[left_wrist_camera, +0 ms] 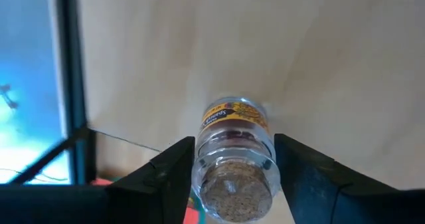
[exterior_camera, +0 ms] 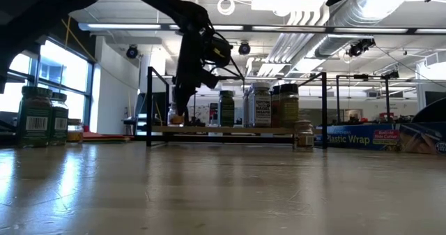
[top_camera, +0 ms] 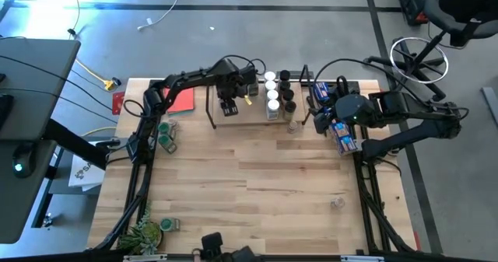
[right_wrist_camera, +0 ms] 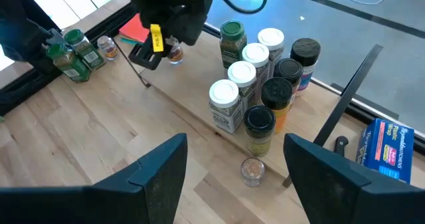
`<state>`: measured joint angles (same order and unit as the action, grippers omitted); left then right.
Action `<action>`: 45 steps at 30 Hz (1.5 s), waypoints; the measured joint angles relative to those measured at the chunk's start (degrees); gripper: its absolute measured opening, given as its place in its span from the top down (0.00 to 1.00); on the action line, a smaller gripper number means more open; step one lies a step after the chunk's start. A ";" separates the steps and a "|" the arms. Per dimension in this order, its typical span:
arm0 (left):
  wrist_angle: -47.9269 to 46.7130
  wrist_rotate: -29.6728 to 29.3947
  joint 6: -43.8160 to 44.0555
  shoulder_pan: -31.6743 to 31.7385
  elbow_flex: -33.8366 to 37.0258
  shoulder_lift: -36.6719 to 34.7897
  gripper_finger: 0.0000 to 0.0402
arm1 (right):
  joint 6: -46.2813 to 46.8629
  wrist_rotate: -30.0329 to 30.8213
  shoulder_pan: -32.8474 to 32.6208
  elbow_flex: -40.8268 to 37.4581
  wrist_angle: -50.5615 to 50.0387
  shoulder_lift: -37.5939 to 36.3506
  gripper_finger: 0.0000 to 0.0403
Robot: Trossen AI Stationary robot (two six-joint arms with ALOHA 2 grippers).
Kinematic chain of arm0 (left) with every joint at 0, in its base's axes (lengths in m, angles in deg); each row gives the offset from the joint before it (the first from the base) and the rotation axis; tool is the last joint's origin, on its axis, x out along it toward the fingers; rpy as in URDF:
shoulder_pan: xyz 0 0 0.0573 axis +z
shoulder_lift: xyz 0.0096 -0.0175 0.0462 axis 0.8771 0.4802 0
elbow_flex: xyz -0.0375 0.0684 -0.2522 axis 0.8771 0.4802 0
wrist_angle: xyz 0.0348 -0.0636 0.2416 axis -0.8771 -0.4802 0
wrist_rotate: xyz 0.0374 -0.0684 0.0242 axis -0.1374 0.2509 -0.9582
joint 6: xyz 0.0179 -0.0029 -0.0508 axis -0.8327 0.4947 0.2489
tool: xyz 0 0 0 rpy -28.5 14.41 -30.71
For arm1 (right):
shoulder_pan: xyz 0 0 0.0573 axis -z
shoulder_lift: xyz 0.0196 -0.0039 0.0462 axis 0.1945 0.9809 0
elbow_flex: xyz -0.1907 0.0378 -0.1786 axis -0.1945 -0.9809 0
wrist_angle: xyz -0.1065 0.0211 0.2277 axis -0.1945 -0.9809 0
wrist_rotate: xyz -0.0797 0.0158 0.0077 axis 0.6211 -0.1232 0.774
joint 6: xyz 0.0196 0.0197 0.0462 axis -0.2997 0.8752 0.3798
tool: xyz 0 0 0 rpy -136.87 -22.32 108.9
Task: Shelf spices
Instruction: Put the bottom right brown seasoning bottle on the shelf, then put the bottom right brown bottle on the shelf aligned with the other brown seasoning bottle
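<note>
The shelf (top_camera: pixel 241 116) is a low wood board with black wire ends at the table's far side. Several spices (top_camera: pixel 276 95) with white, black and green lids stand grouped on its right half (right_wrist_camera: pixel 259 84). My left gripper (top_camera: pixel 228 106) points down over the shelf's left half, shut on a small clear cork-topped jar (left_wrist_camera: pixel 234 151) with a yellow label. My right gripper (right_wrist_camera: pixel 236 184) hangs open and holds nothing, above the table's right side. A small clear jar (right_wrist_camera: pixel 252 171) stands on the table in front of the shelf. Green-lidded jars (top_camera: pixel 166 134) stand on the table at the left. My left gripper pinches the small jar between its two fingers (left_wrist_camera: pixel 179 164), one on each side of its clear wall just below the cork top (left_wrist_camera: pixel 199 159). The fingers come from above, pointing down. The jar stands upright with its bottom (exterior_camera: pixel 178 122) on the shelf board.
A red card (top_camera: pixel 183 100) lies beside the shelf's left end. A blue packet (right_wrist_camera: pixel 392 147) lies at the right, beside the shelf. A small potted plant (top_camera: pixel 144 232) and a jar (top_camera: pixel 170 225) stand at the near left corner. Another small jar (top_camera: pixel 337 203) stands near right.
</note>
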<state>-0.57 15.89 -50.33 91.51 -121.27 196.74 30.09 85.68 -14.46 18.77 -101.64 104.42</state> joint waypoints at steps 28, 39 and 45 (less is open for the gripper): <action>10.02 -0.58 -6.24 7.70 0.00 0.09 0.37 | 3.06 -1.69 -0.01 0.00 0.68 0.00 0.39; 5.50 -0.38 -3.93 6.06 -9.59 -0.11 0.36 | -5.42 -14.92 0.00 0.04 -4.19 0.00 0.39; 1.20 1.10 2.41 3.44 -19.77 -0.20 0.36 | -10.06 -31.67 -2.89 -2.15 -13.51 1.78 0.39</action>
<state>0.64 16.99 -47.92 94.95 -141.05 196.53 20.03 54.01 -17.35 16.62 -115.15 106.21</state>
